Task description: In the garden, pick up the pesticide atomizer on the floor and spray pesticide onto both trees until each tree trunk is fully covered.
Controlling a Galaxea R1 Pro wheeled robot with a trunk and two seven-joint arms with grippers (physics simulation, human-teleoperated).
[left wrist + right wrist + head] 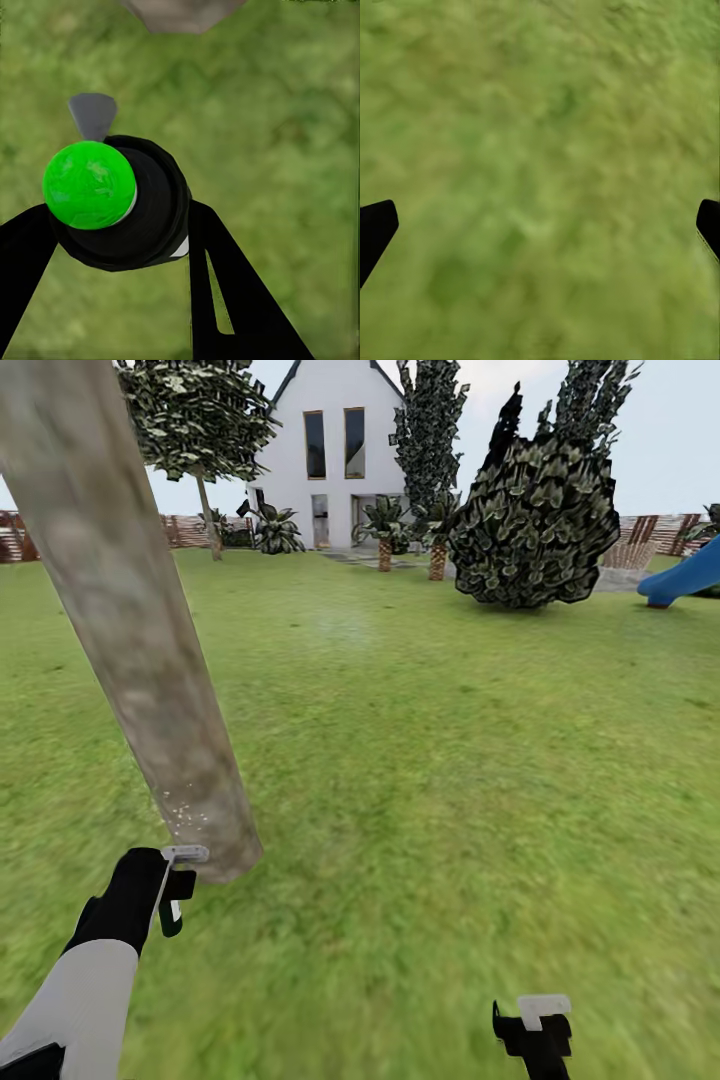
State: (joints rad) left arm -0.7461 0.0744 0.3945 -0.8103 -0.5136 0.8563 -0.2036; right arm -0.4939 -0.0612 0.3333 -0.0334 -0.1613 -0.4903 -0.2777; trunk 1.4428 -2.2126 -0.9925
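At the left, the thick, mottled grey-brown tree trunk (130,630) rises from the blurry green grass floor (420,760), a small cluster of pale spray specks just above its base. Just beside that base, the left gripper (172,895) is clamped on the small dark pesticide atomizer (127,206) with its bright green round cap, so the pick-up looks done and spraying seems barely begun. Most of this trunk's bark looks bare, and a second trunk remains. At the right, the right gripper (533,1028) hangs low over grass, fingers apart, holding nothing.
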